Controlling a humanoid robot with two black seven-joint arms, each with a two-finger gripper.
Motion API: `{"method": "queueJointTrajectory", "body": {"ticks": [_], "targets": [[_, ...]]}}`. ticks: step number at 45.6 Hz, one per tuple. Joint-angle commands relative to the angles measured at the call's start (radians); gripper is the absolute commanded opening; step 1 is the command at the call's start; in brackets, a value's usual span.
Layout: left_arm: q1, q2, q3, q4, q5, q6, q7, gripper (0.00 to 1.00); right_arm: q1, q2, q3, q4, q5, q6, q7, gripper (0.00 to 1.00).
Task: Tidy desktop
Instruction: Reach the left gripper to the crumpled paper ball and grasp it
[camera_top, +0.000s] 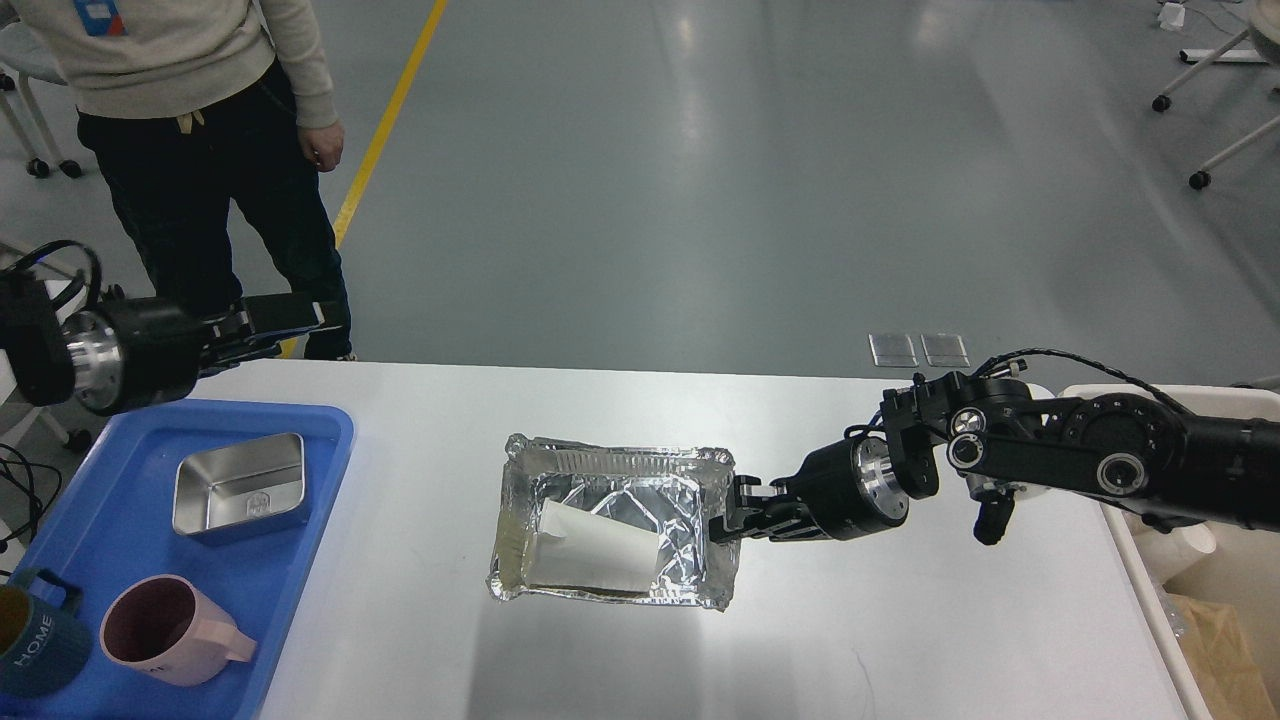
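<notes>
A grey, glossy floor with a yellow line (385, 140) fills the upper part of the frame, and a person (190, 130) in a light sweater and dark trousers stands at the upper left. Below it, the desktop (850, 640) spreads across the lower half of the frame, white and smooth with rounded far corners.

At the centre of the desktop sits a crumpled foil tray (615, 460), and inside it lies a piece of white paper. The right gripper (730, 515) comes in from the right of the frame and meets the tray's right rim; its dark fingers appear pinched on the foil edge, with no gap visible between them.

The left gripper (285, 320) is at the left edge of the frame, above the far left corner of the desktop and in front of the person's legs. It holds nothing, and its fingers blend together from this angle, so I cannot tell how far apart they are.

At the lower left a blue tray (300, 560) rests on the desktop. It carries a steel box (240, 485) near its far end, a pink mug (170, 630) closer to the bottom of the frame, and a dark blue mug (35, 640) cut off by the left edge. At the lower right a beige bin (1140, 575) stands against the desktop's side, with a white cup (1185, 545) and brown paper (1215, 650) inside.
</notes>
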Motion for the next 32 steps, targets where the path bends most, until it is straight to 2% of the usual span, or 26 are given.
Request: {"method": "queueJointTrajectory", "body": {"ticks": [1, 10, 20, 25, 32], "targets": [[0.032, 0.150, 0.002, -0.108, 0.000, 0.055, -0.026, 0.95, 0.000, -0.004, 0.002, 0.005, 0.000, 0.000, -0.001, 0.00], [0.109, 0.284, 0.010, -0.114, -0.035, 0.094, -0.069, 0.96, 0.000, -0.013, 0.002, 0.013, -0.002, 0.000, -0.001, 0.00], [0.161, 0.328, 0.031, -0.108, -0.117, 0.114, -0.127, 0.96, 0.000, -0.013, 0.003, 0.013, -0.004, -0.002, -0.001, 0.00], [0.161, 0.330, 0.063, -0.108, -0.123, 0.143, -0.134, 0.96, 0.000, -0.024, 0.003, 0.015, -0.004, -0.002, -0.001, 0.00], [0.161, 0.328, 0.072, -0.108, -0.123, 0.143, -0.137, 0.96, 0.000, -0.029, 0.003, 0.015, -0.004, -0.002, 0.001, 0.00]]}}
